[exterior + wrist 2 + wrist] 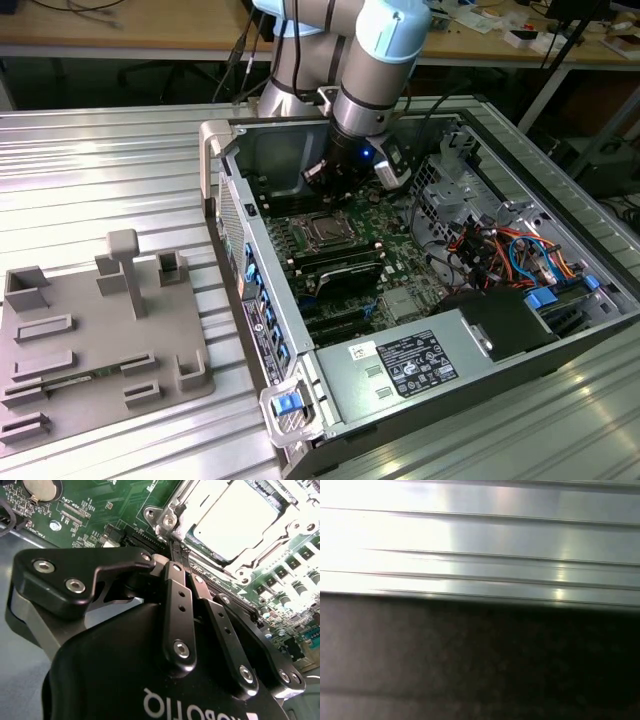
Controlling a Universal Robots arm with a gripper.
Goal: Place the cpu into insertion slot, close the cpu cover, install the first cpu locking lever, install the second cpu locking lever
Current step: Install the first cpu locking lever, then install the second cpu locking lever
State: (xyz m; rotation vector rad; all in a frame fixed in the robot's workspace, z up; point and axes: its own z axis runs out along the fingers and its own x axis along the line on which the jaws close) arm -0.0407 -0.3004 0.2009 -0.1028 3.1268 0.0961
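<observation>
Exterior view: the arm reaches down into the open computer case (560,330), gripper (335,178) hanging just above the motherboard (360,250), close beside the insertion slot (323,229); a white label sits on the power supply (420,365), its print too small to make out

Second wrist view: fingers (179,612) pressed together, nothing between them, tips right at the socket's edge. The cpu (235,522) lies seated in the slot, pale top up, the cpu cover (175,510) down around it. I'd judge the chip light, stiff, fragile underneath, best held by its edges. Inverted white lettering shows on the gripper body

First wrist view: ribbed metal table (480,545), dark below
</observation>
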